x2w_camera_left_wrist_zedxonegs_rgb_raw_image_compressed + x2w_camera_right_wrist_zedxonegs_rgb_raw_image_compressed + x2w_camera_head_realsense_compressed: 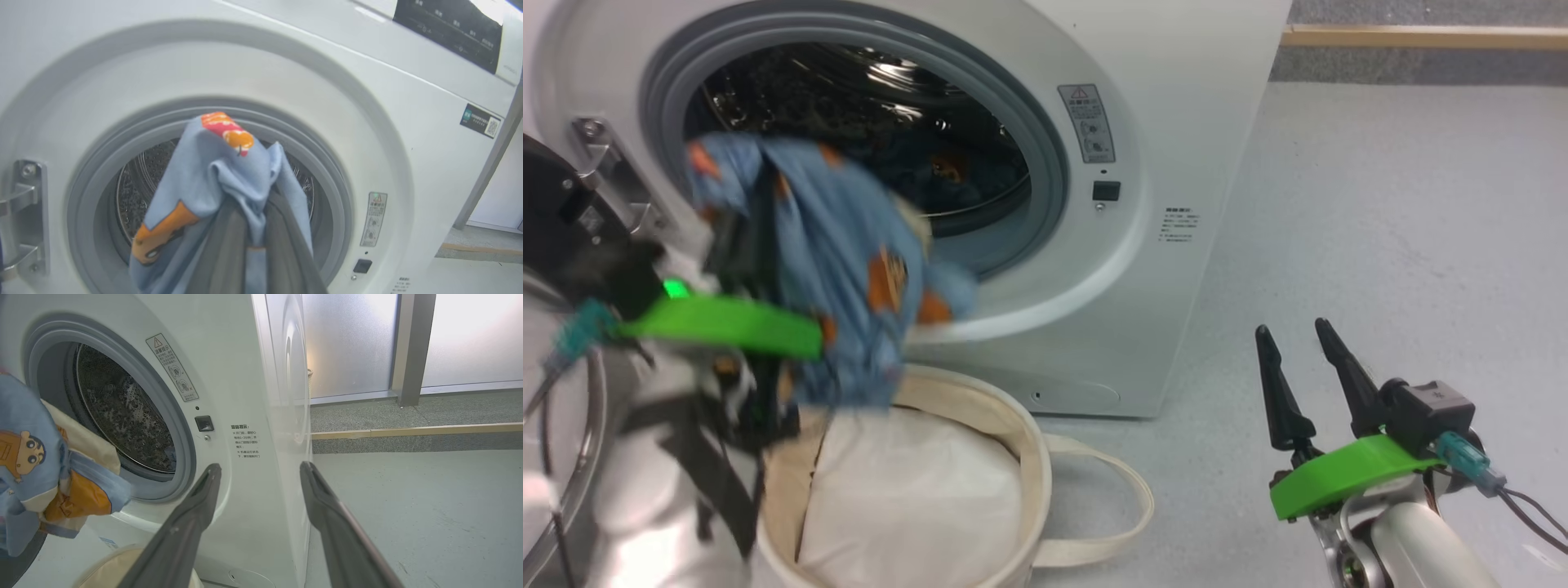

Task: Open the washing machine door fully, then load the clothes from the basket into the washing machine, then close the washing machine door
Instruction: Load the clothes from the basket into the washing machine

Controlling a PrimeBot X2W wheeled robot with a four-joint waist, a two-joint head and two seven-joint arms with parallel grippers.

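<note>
My left gripper is shut on a light blue garment printed with orange cartoon faces, holding it up in front of the washing machine opening, above the basket. In the left wrist view the garment drapes over the fingers, facing the steel drum. More blue clothes lie inside the drum. The black door stands swung open at the far left. My right gripper stays open and empty over the floor at lower right; its fingers point at the washer's front.
Only a flat white bottom lining shows in the empty cream basket, whose strap handle loops onto the grey floor. A wooden strip runs along the back. The door hinge bracket sits left of the gasket.
</note>
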